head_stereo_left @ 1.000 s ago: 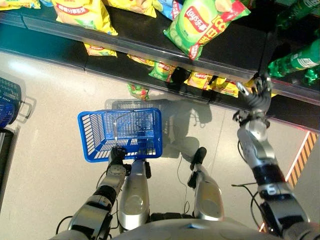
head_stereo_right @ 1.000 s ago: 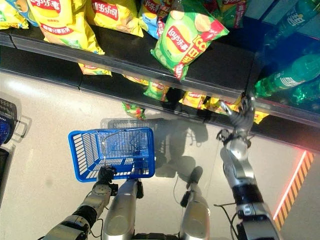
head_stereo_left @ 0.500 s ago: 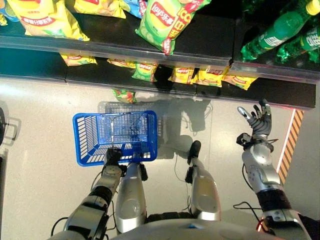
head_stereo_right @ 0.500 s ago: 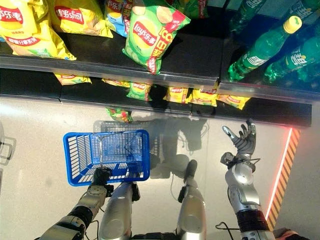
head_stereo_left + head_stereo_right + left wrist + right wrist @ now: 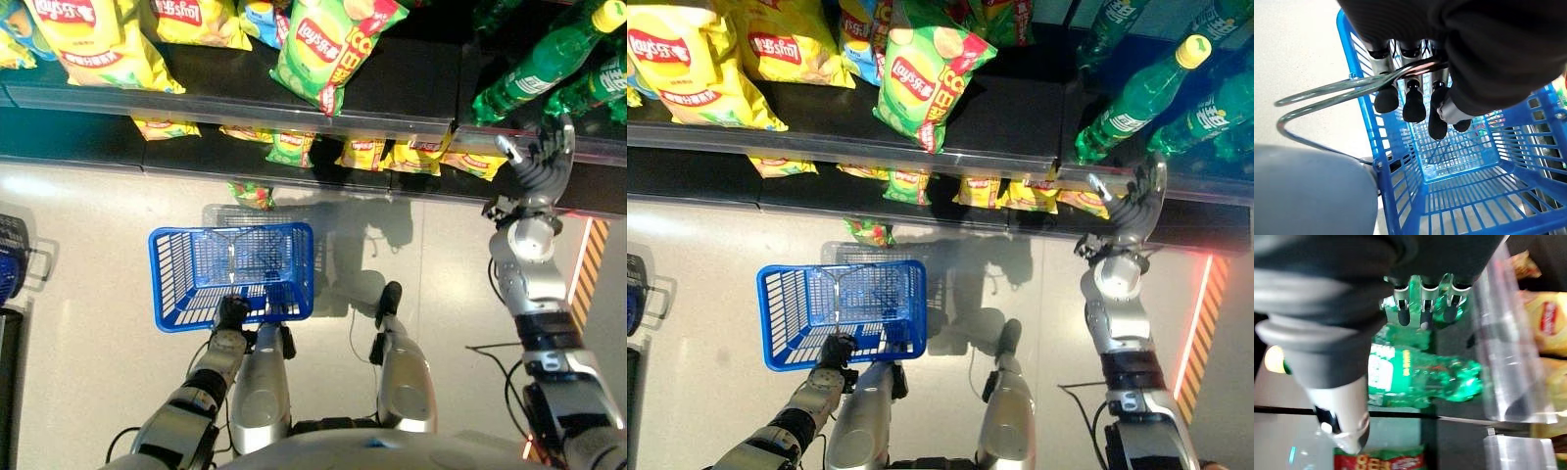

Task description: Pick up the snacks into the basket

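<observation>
**Reaching for the shelf, basket empty**

At about 8 o'clock in the left eye view, the left hand [image 5: 232,311] has its fingers curled round the wire handle [image 5: 1327,93] of the blue basket [image 5: 176,284], which hangs over the pale floor [image 5: 88,225] with nothing in it. Toward 12 o'clock a large green chip bag [image 5: 328,44] leans off the upper shelf [image 5: 392,88], with yellow chip bags [image 5: 93,34] at 11 o'clock and smaller packets [image 5: 367,152] on the shelf below. At 2 o'clock the right hand [image 5: 541,162] is raised with fingers spread apart, holding nothing, at the shelf's front edge just beside the green bottles [image 5: 534,69] (drinks, not snacks).

The step in hand looks like the reach toward a green bottle. The next move likely calls for steering the hand onto the bottle beside it and closing the fingers round it.
</observation>
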Robot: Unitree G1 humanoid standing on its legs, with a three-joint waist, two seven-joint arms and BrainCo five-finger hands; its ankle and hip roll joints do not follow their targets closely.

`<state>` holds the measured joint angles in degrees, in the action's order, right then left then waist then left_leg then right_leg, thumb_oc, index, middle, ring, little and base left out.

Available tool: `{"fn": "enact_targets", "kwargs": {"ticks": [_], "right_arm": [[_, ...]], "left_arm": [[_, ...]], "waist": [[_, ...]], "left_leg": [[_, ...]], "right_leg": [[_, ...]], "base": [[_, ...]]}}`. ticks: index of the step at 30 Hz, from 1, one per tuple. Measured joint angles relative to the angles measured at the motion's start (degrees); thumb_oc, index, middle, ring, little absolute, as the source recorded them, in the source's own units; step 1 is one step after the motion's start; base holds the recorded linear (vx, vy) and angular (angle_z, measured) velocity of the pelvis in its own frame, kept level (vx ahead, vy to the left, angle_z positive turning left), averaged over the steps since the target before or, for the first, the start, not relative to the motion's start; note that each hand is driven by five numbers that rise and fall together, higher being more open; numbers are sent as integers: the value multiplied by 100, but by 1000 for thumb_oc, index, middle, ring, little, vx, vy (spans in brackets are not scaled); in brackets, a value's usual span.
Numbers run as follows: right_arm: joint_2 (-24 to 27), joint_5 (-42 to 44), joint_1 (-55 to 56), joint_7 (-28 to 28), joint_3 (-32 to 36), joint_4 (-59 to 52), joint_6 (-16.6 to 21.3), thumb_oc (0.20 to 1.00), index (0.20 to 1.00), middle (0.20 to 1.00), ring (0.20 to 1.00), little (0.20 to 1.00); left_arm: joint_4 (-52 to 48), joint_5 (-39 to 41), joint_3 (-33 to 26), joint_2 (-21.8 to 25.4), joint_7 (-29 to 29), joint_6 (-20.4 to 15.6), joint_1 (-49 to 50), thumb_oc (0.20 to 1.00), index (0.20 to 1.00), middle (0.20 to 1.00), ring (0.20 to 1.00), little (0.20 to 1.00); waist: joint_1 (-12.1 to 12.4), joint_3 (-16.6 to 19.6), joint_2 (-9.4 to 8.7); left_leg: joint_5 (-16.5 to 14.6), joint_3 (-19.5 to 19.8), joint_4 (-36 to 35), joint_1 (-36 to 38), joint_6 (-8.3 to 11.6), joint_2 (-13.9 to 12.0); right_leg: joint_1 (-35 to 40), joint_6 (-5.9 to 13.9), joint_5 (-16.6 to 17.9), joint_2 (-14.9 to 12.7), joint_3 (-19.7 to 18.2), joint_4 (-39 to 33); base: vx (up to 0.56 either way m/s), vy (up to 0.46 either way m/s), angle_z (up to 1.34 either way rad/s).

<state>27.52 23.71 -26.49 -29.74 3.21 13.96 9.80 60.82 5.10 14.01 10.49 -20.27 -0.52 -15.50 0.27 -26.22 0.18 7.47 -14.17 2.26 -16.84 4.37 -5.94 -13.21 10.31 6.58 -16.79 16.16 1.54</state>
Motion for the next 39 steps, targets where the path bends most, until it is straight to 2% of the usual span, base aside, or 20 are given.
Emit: {"fn": "enact_targets", "kwargs": {"ticks": [3, 12, 29, 35, 36, 37, 39], "right_arm": [[232, 15, -145, 14, -228, 280, -50, 1000, 1000, 1000, 1000, 1000], [921, 402, -1096, 66, -565, 1353, -279, 1000, 1000, 1000, 1000, 1000], [1000, 763, -1863, 302, -844, 2507, -357, 1000, 1000, 1000, 1000, 1000], [971, 1138, -2042, 431, -854, 2813, -357, 1000, 1000, 1000, 1000, 1000], [964, 1167, -2109, 437, -889, 2923, -359, 749, 749, 749, 749, 749], [954, 1234, -2140, 437, -904, 2949, -362, 200, 200, 200, 200, 200], [895, 1237, -2183, 448, -994, 2951, -362, 200, 200, 200, 200, 200]], "left_arm": [[10, -5, 69, -43, 40, -1, 39, 200, 200, 200, 200, 200], [38, 4, 60, -35, 65, -41, 78, 200, 200, 200, 200, 200], [85, 200, 64, -2, 66, -153, 76, 200, 200, 200, 200, 200], [85, 257, 74, 8, 121, -203, 75, 200, 200, 200, 200, 200], [85, 260, 76, 8, 131, -210, 76, 200, 200, 200, 200, 200], [85, 261, 76, 8, 154, -224, 76, 200, 200, 200, 200, 200], [81, 271, 77, 12, 174, -232, 77, 200, 200, 200, 200, 200]], "waist": [[56, 78, 68], [84, 143, 73], [255, 131, 54], [334, 126, 63], [346, 124, 65], [368, 124, 65], [383, 122, 68]], "left_leg": [[0, 13, -3, -19, 0, 0], [5, 130, -2, -113, -4, 16], [7, 208, -6, -194, -7, 26], [9, 193, -86, -192, -7, 40], [9, 190, -94, -194, -7, 42], [10, 188, -108, -195, -6, 44], [10, 189, -117, -196, -6, 51]], "right_leg": [[-4, 2, 1, 3, 9, -11], [38, 16, 11, 8, 159, -88], [87, 19, 8, 18, 308, -159], [83, 29, 15, 23, 320, -248], [83, 32, 17, 23, 320, -264], [86, 34, 19, 27, 326, -284], [96, 34, 20, 25, 339, -301]], "base": [[0, -7, 1], [6, -11, 7], [7, 5, 3], [0, 0, 0], [0, 0, 0], [0, 0, 0], [0, 0, 0]]}}
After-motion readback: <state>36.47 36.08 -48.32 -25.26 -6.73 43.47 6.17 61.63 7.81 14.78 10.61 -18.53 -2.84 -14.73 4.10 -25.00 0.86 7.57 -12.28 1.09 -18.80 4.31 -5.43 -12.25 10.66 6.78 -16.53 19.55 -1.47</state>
